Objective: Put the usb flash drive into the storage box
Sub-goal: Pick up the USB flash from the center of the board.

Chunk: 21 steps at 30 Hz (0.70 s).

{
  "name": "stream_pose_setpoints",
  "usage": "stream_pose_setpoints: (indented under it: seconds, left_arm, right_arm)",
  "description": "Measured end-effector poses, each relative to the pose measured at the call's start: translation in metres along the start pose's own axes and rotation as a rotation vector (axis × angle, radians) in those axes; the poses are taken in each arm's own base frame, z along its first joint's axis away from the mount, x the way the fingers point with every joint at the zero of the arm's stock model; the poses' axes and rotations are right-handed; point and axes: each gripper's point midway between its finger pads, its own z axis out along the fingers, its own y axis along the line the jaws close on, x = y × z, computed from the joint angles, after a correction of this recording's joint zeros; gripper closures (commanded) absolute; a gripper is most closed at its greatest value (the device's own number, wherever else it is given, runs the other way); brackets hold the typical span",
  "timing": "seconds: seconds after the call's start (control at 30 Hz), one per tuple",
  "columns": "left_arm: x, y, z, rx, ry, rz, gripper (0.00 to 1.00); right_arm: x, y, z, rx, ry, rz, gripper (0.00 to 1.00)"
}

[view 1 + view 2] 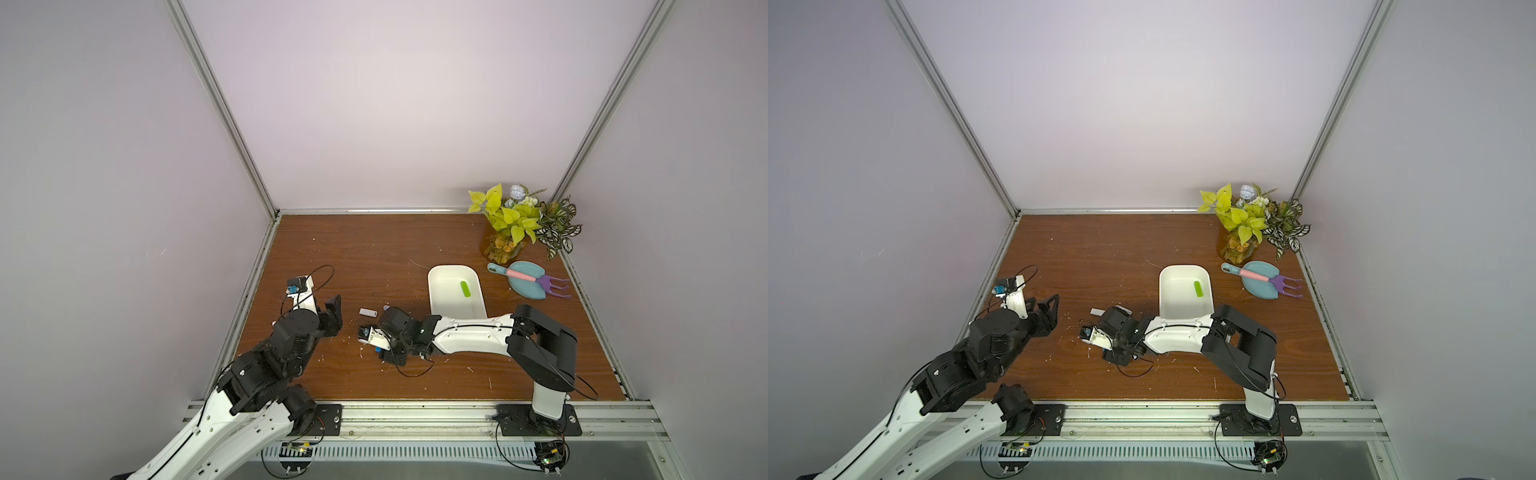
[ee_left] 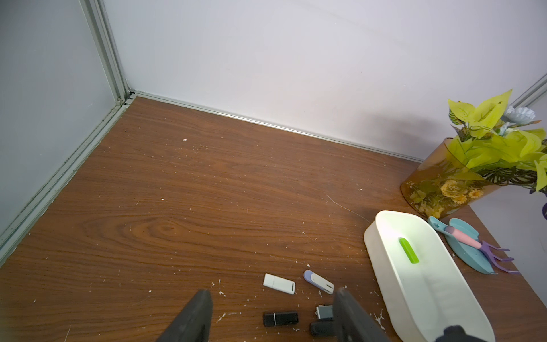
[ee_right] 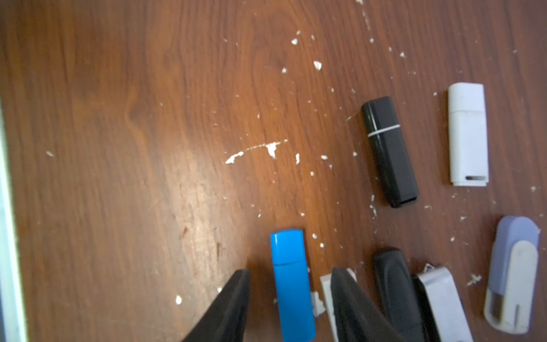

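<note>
Now right gripper [image 3: 290,271] low over brown wooden table [image 3: 148,148]. Black fingers apart, one on each side of blue rectangular plastic usb flash drive [image 3: 291,284], small gaps visible, not clamped. Drive lies flat on table. White shallow rounded plastic storage box [image 1: 446,299] near, at 2 o'clock from this gripper, with green flash drive [image 1: 465,289] inside. Also left gripper [image 2: 272,291] at 10 o'clock from right one, fingers wide apart, gripping nothing. Black capped drive [image 3: 389,151] and white drive [image 3: 467,133] lie near blue one, not touching.
</note>
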Motion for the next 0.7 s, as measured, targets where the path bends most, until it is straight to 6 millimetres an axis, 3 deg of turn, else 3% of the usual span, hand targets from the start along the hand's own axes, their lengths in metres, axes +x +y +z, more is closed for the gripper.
stream_pose_setpoints:
  seconds: [0.57, 0.7]
  left_arm:
    - [0.003, -0.001, 0.003, -0.007, 0.012, 0.008, 0.35]
    - [0.003, -0.001, 0.003, -0.007, 0.012, 0.008, 0.35]
  right_arm:
    - [0.006, 0.01, 0.002, -0.033, 0.013, -0.018, 0.61]
    - [0.005, 0.012, 0.003, -0.042, 0.011, -0.011, 0.69]
